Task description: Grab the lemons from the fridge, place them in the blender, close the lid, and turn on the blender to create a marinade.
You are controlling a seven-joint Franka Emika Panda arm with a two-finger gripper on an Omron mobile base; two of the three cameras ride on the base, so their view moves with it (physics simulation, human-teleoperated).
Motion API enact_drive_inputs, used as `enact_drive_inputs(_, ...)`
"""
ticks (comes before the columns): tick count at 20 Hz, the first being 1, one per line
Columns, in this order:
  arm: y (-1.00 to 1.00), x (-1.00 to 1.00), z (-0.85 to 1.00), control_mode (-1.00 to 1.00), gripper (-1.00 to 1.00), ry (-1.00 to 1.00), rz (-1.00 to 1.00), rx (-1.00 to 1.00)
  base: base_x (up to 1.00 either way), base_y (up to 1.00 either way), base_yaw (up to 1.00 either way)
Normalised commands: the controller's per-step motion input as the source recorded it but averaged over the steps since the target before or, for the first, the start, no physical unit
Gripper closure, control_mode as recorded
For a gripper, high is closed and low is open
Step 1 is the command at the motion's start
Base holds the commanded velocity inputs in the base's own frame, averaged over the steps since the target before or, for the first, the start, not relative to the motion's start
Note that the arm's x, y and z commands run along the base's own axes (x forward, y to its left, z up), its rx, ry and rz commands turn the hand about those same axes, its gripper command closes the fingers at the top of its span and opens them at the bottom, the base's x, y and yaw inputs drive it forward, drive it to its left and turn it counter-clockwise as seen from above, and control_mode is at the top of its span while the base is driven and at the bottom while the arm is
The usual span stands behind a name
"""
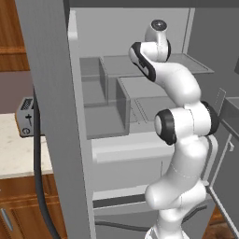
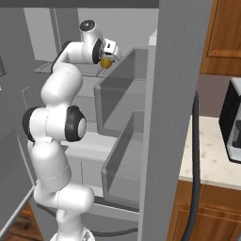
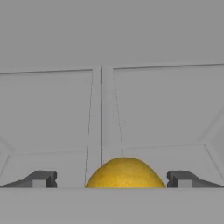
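The fridge [image 1: 140,65] stands open, its thick grey door [image 2: 172,117] swung out beside me. My arm reaches deep onto an upper shelf. One yellow lemon [image 2: 107,62] lies there, right under my gripper [image 2: 109,54]. In the hand view the lemon [image 3: 124,173] sits between the two dark fingertips [image 3: 41,178], which stand wide apart on either side without touching it. My gripper [image 3: 111,178] is open and holds nothing. The blender and the lid are out of view.
Translucent door bins [image 2: 124,94] hang close to the arm's right. Fridge shelves and a drawer [image 1: 126,154] lie below the arm. A silver toaster [image 1: 25,116] rests on the pale counter [image 1: 18,154], with wooden cabinets [image 2: 223,37] around it.
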Motion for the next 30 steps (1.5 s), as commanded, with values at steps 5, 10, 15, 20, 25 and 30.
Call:
enact_drive_inputs(5,0.00,0.00,-0.31,-1.00,-1.00,0.00,0.00,0.00,0.00,0.00,0.00)
enact_drive_inputs(10,0.00,0.00,-0.37,-1.00,1.00,0.00,0.00,0.00,0.00,0.00,0.00)
enact_drive_inputs(15,0.00,-0.07,-0.18,-1.00,1.00,-0.08,0.00,0.00,0.00,0.00,0.00)
enact_drive_inputs(20,0.00,-0.52,0.01,-1.00,1.00,-0.29,0.00,0.00,0.00,0.00,0.00)
enact_drive_inputs(25,0.00,-0.98,0.20,-1.00,1.00,-0.19,0.00,0.00,0.00,0.00,0.00)
enact_drive_inputs(30,0.00,-1.00,0.61,-1.00,1.00,-0.02,0.00,0.00,0.00,0.00,0.00)
